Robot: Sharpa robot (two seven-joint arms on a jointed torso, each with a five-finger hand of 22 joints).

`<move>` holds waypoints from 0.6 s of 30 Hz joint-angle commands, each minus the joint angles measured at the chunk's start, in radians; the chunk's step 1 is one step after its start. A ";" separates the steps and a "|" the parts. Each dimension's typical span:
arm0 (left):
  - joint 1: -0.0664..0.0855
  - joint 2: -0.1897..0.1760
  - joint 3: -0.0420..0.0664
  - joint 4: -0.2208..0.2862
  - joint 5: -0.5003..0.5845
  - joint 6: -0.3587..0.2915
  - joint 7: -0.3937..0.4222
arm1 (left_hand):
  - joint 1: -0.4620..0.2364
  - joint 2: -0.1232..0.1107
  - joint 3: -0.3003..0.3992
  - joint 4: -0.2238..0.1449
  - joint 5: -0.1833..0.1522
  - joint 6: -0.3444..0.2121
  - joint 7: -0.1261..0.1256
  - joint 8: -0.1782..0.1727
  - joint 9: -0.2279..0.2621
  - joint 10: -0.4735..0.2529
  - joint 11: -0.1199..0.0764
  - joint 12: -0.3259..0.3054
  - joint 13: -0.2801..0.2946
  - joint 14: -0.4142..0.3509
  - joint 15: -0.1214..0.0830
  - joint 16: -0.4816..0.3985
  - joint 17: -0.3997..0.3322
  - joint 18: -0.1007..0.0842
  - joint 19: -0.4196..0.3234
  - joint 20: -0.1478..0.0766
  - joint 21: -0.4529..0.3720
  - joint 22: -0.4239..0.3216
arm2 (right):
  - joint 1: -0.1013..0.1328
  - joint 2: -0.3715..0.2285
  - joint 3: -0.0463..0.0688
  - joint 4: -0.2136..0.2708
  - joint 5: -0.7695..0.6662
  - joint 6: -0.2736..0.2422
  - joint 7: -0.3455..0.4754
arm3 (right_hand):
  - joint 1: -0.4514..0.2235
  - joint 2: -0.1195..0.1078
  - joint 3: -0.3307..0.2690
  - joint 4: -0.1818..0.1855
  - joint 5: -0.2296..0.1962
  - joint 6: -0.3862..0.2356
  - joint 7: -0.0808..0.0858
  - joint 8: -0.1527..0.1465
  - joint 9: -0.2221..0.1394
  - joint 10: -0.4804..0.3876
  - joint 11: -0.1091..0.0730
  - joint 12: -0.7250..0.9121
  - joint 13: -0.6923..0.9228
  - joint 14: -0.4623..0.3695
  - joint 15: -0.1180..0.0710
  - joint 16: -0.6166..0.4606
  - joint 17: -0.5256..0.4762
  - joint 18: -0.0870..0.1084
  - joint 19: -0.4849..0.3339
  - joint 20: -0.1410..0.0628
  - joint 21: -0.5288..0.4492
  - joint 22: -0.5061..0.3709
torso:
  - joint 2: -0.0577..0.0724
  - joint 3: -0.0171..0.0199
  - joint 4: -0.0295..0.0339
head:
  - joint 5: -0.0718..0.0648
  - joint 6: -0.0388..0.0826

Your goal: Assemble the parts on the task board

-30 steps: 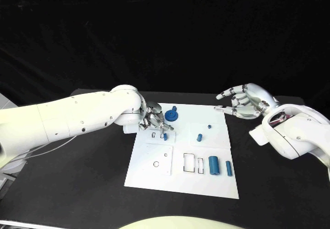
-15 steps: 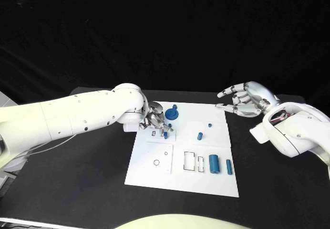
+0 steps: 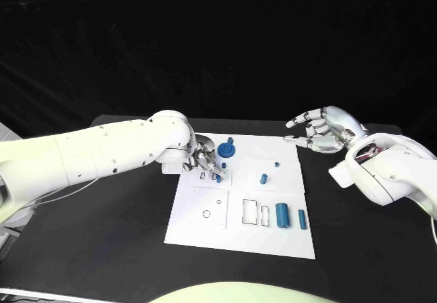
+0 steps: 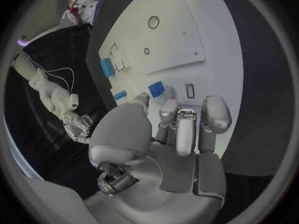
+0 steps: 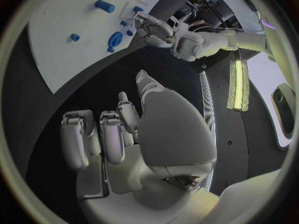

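Seen from the head camera, left to right across the white task board on the black table: left hand lowered over the board's far-left corner, fingertips down at a small upright blue peg beside two little rectangular slots; whether pinching that peg or merely touching it, impossible to tell, the left wrist camera showing curled fingers just short of a blue piece and not clearly closed on it. Just right of that hand, a round blue gear-like disc with a stub rising from it, standing near the board's far edge. Further right, mid-board, a short blue pin and a tiny blue stud, well apart from the hand. Nearer the board's front-right corner, two outlined slots, then a stout blue cylinder and a thin blue rod lying side by side. Off the board's far-right corner, right hand raised above the table, fingers curled and holding nothing. Parts judged light, rigid and smooth, probably hard plastic, so apt to slip or topple; best taken by a fingertip pinch across the middle of each shank, the disc by its rim or stub.
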 commanded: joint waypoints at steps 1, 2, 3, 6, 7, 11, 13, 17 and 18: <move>0.003 0.004 -0.001 -0.002 -0.002 0.037 -0.003 | 0.016 0.000 0.011 -0.001 0.005 -0.009 -0.002 0.001 0.005 -0.009 -0.002 -0.004 0.001 0.077 -0.005 -0.004 0.182 -0.017 -0.006 0.002 0.004 0.001 | 0.000 0.002 0.000 -0.001 -0.006 0.007 0.007 | 0.001 0.005 0.001 0.008 0.004 0.004 -0.001 0.003 -0.001 -0.003 -0.002 0.001 0.000 0.088 0.005 -0.004 0.208 -0.001 0.082 0.005 -0.004 0.230 | 0.000 0.0003 -0.0008 | -0.002 0.000; 0.003 0.004 -0.001 -0.002 0.000 0.037 -0.004 | 0.019 0.001 0.013 -0.001 0.005 -0.009 -0.002 0.000 0.006 -0.008 -0.002 -0.004 0.002 0.077 -0.005 -0.004 0.182 -0.017 -0.006 0.002 0.004 0.001 | 0.000 0.003 0.000 -0.001 -0.006 0.008 0.007 | 0.001 0.005 0.001 0.008 0.004 0.004 -0.001 0.003 -0.001 -0.003 -0.002 0.001 0.000 0.088 0.005 -0.004 0.208 -0.001 0.082 0.005 -0.004 0.230 | 0.001 -0.0005 -0.0007 | -0.003 0.000; 0.003 0.004 -0.001 -0.002 0.001 0.038 -0.004 | 0.029 0.000 0.019 -0.001 0.005 -0.010 -0.002 -0.001 0.009 -0.009 -0.002 -0.004 0.002 0.077 -0.005 -0.003 0.183 -0.017 -0.006 0.002 0.005 0.002 | 0.000 0.003 0.000 -0.001 -0.006 0.008 0.007 | 0.002 0.005 0.001 0.008 0.004 0.004 -0.001 0.004 -0.001 -0.003 -0.002 0.001 0.001 0.088 0.004 -0.004 0.207 -0.001 0.082 0.004 -0.004 0.231 | 0.001 -0.0005 -0.0007 | -0.003 0.000; 0.003 0.006 -0.001 -0.002 0.006 0.038 -0.004 | 0.038 0.001 0.026 -0.001 0.005 -0.011 -0.002 -0.003 0.013 -0.010 -0.003 -0.005 0.001 0.076 -0.005 -0.004 0.182 -0.017 -0.007 0.002 0.005 0.002 | 0.000 0.003 0.000 -0.002 -0.006 0.009 0.006 | 0.002 0.005 0.001 0.008 0.004 0.004 -0.001 0.004 -0.001 -0.003 -0.002 0.001 0.001 0.088 0.004 -0.004 0.207 -0.001 0.082 0.004 -0.004 0.231 | 0.000 -0.0005 -0.0004 | -0.002 -0.001; 0.003 0.006 -0.001 -0.002 0.008 0.038 -0.004 | 0.041 0.001 0.028 -0.001 0.005 -0.011 -0.002 -0.003 0.014 -0.010 -0.003 -0.005 0.001 0.076 -0.005 -0.004 0.182 -0.017 -0.007 0.002 0.004 0.001 | 0.000 0.003 0.000 -0.002 -0.006 0.010 0.005 | 0.002 0.005 0.001 0.008 0.004 0.004 -0.001 0.004 -0.001 -0.003 -0.002 0.001 0.001 0.088 0.004 -0.004 0.207 -0.001 0.082 0.004 -0.004 0.231 | 0.000 0.0001 0.0001 | -0.002 -0.001; 0.003 0.007 -0.002 -0.003 0.013 0.036 -0.004 | 0.045 0.001 0.031 -0.001 0.005 -0.011 -0.002 -0.004 0.015 -0.011 -0.003 -0.006 0.001 0.077 -0.005 -0.004 0.182 -0.016 -0.008 0.002 0.004 0.001 | 0.000 0.004 0.000 -0.002 -0.006 0.011 0.004 | 0.003 0.005 0.001 0.007 0.004 0.004 -0.001 0.004 -0.001 -0.002 -0.002 0.002 0.001 0.088 0.004 -0.004 0.209 -0.001 0.082 0.004 -0.004 0.231 | 0.000 0.0009 0.0005 | -0.002 -0.001; 0.003 0.007 -0.002 -0.004 0.017 0.034 -0.004 | 0.047 0.001 0.034 -0.001 0.005 -0.011 -0.002 -0.004 0.016 -0.011 -0.003 -0.006 0.000 0.077 -0.005 -0.004 0.182 -0.016 -0.008 0.002 0.004 0.001 | 0.000 0.005 0.000 -0.002 -0.006 0.012 0.004 | 0.003 0.005 0.001 0.007 0.004 0.004 -0.001 0.004 -0.001 -0.002 -0.002 0.002 0.001 0.088 0.004 -0.004 0.209 -0.001 0.082 0.004 -0.004 0.231 | 0.001 0.0002 0.0009 | -0.002 -0.001; 0.003 0.009 -0.002 -0.005 0.025 0.031 -0.004 | 0.056 0.001 0.042 -0.001 0.005 -0.011 -0.002 -0.006 0.019 -0.013 -0.003 -0.008 -0.001 0.076 -0.005 -0.004 0.181 -0.016 -0.009 0.002 0.004 0.001 | 0.000 0.007 0.000 -0.003 -0.006 0.014 0.003 | 0.005 0.006 0.002 0.007 0.004 0.005 -0.001 0.004 -0.001 -0.002 -0.002 0.002 0.001 0.088 0.004 -0.004 0.207 -0.001 0.082 0.004 -0.004 0.230 | 0.001 -0.0005 0.0016 | -0.002 -0.002; 0.003 0.009 -0.002 -0.005 0.027 0.030 -0.004 | 0.056 0.001 0.042 -0.001 0.005 -0.011 -0.002 -0.006 0.019 -0.013 -0.003 -0.008 -0.001 0.076 -0.005 -0.004 0.181 -0.016 -0.009 0.002 0.004 0.001 | 0.000 0.007 0.000 -0.003 -0.006 0.014 0.003 | 0.005 0.006 0.002 0.007 0.004 0.005 -0.001 0.004 -0.001 -0.002 -0.002 0.002 0.001 0.088 0.004 -0.004 0.207 -0.001 0.082 0.004 -0.004 0.230 | 0.001 -0.0005 0.0016 | -0.002 -0.002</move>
